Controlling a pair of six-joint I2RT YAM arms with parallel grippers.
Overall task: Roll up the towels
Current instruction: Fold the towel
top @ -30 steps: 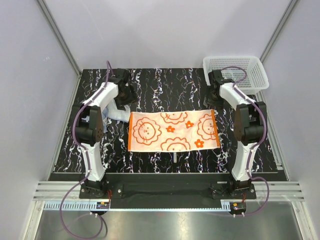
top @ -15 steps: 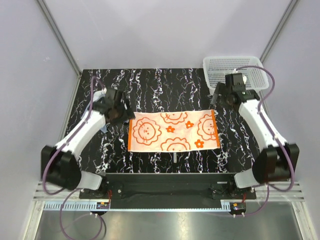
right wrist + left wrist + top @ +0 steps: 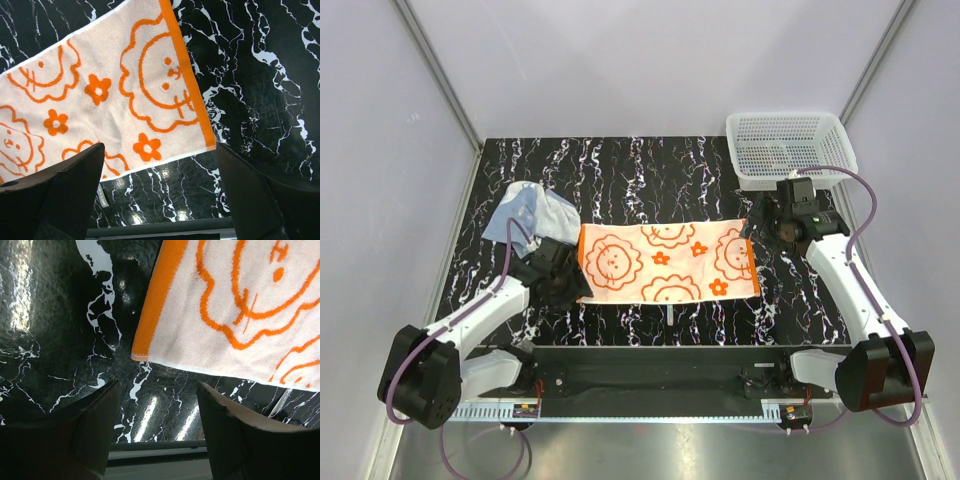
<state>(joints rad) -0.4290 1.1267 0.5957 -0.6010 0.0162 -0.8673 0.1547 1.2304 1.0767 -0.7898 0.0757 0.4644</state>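
Orange towel [image 3: 240, 305], white with orange faces and flowers and an orange band at each short end, has one banded corner lying just ahead of the left gripper [image 3: 157, 440]. That gripper's two dark fingers [image 3: 95, 425] stand apart with only the black marbled table [image 3: 60, 340] between them, and nothing is held. The right gripper [image 3: 160, 200] has its fingers [image 3: 60, 190] spread wide and is also empty. The other banded end, with one of its corners, lies flat on the tabletop ahead of the gap.

From above, the printed cloth is spread flat across the middle of the table, its long side running left to right. The left gripper is low at its near-left corner and the right gripper is at its far-right corner. Whether any fingertip touches the fabric cannot be told.

The blue-grey towel [image 3: 528, 212] lies crumpled on the left side of the table, beyond the left gripper. A white mesh basket [image 3: 790, 148] sits at the far right corner, behind the right arm.
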